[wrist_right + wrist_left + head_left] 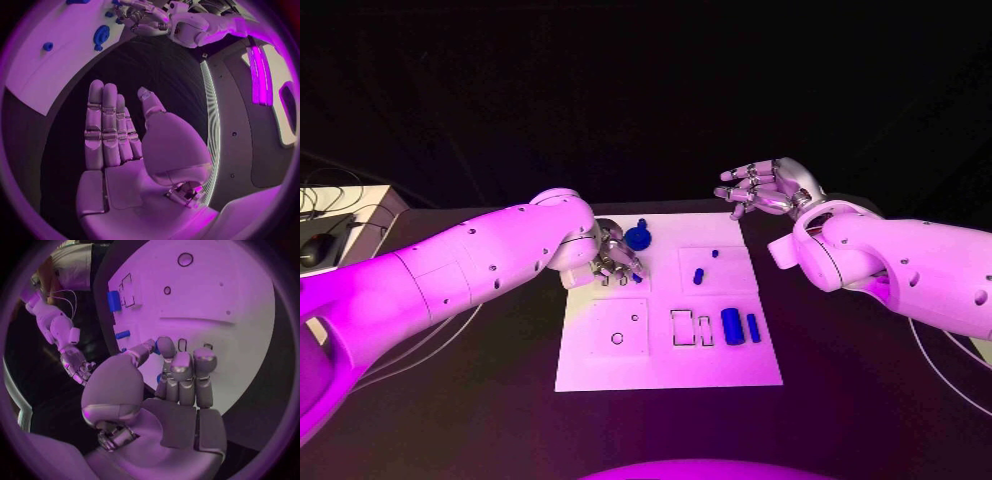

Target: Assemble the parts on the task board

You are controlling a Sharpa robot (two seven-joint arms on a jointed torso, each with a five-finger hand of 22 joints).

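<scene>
I see the white task board (pixel 668 365) lying mid-table on the black table (pixel 862 400), long side running from the near edge toward the far edge. My left hand (pixel 610 262) is down over the board's far-left corner area, fingers pointing down and bunched fairly narrow; fingertips (pixel 181 360) are raised clear of the board surface beside a small slot, and I cannot tell if they pinch anything, a bit of blue peeks between thumb and fingers in the left wrist view but too hidden to call. Just beside that hand, toward the board's far edge, is a round blue part (pixel 639 237) with a small blue peg (pixel 643 220) right next to it. Mid-board there are two small blue studs (pixel 700 274) close together. Near the board's right edge, closer to me, a thick blue cylinder (pixel 731 321) lies flat and a thinner blue bar (pixel 753 327) lies just beside it, both next to outlined rectangular recesses (pixel 684 327). Left near part of the board has a round hole (pixel 617 338). My right hand (pixel 769 188) is raised off past the board's far-right corner, over the table, well apart from all parts, holding nothing, fingers loosely apart and straight, palm open in the right wrist view.
</scene>
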